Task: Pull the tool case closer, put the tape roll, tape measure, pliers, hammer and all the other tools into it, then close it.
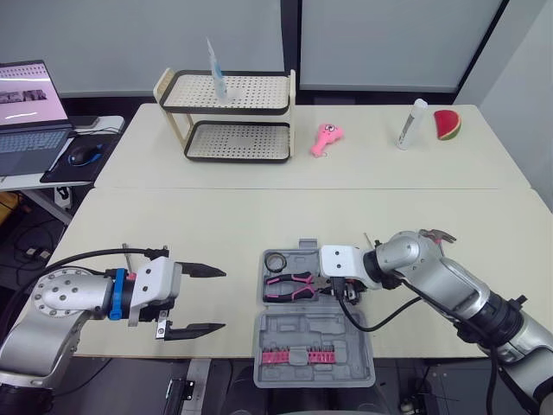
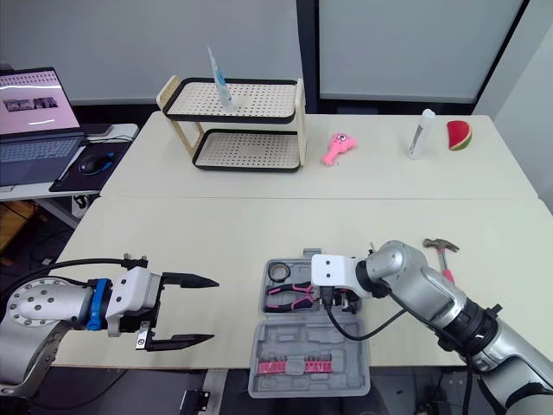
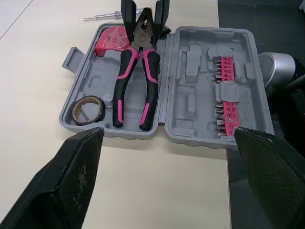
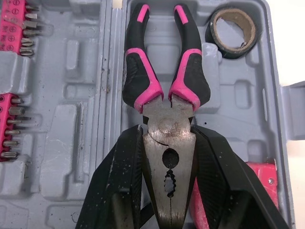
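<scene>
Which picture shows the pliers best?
The right wrist view: the pliers are close up, their metal head between the jaws of the right gripper. The left wrist view shows them farther off, lying in the tool case. The eye views show them small.

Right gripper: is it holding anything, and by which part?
The right gripper clamps the pliers by their metal head, over the tool case. Left gripper open, empty.

The left arm (image 1: 60,303) reached forward, and the left gripper (image 1: 223,299) hovered with both fingers spread wide apart. The right arm (image 1: 449,285) bent inward across the front, the right gripper (image 4: 167,143) clamped on the head of the pliers (image 4: 143,90)
</scene>
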